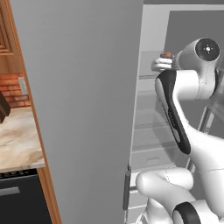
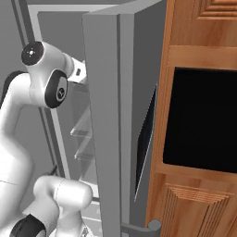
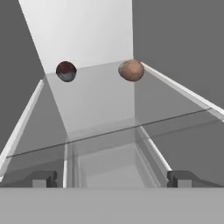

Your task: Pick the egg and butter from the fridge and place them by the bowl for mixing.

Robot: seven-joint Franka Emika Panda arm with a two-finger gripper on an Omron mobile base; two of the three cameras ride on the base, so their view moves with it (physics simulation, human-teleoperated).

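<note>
The pincer (image 3: 112, 178), tips wide apart and holding nothing, is aimed along the fridge (image 1: 87, 109) glass shelf (image 3: 100, 105), evidently lined up to reach the egg (image 3: 131, 70) resting at the back right, well apart from a dark round item (image 3: 66, 71)

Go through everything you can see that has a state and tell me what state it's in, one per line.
fridge: door swung open, glass shelves showing.
egg: resting on the glass shelf toward the back, not held.
dark round item: resting on the same shelf, apart from the egg.
gripper: open, empty, short of the egg.
</note>
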